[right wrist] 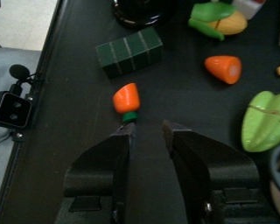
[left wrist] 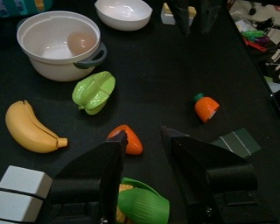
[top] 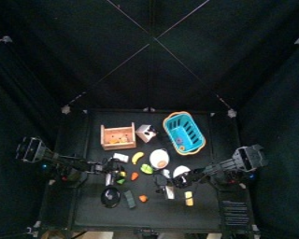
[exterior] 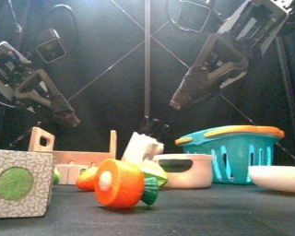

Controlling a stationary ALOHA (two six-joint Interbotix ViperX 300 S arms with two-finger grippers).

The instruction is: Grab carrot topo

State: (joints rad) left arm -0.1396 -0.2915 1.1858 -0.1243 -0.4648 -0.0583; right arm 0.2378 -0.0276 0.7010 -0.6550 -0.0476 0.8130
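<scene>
Right wrist view shows the carrot top (right wrist: 127, 99) lying on the bare black worktop (right wrist: 73, 79), a short orange stub with a green leaf cap, just ahead of the right pincer (right wrist: 146, 131). Its jaws stand parted with nothing between them, and the green end points back toward the gap. A dark green block (right wrist: 130, 49) lies near it on the far side, and an orange wedge (right wrist: 224, 68) sits well apart to one side.

Judging by its look, the piece is a small, light, hard plastic toy: stiff, smooth and likely a little slippery, prone to roll or skid if nudged from one side only. The best hold would seem to be across the orange body at its widest part, jaws either side, rather than on the narrow green cap.

From the left wrist view the same piece (left wrist: 206, 107) lies off to the side of the left pincer (left wrist: 143, 144), which is also open and empty.
</scene>
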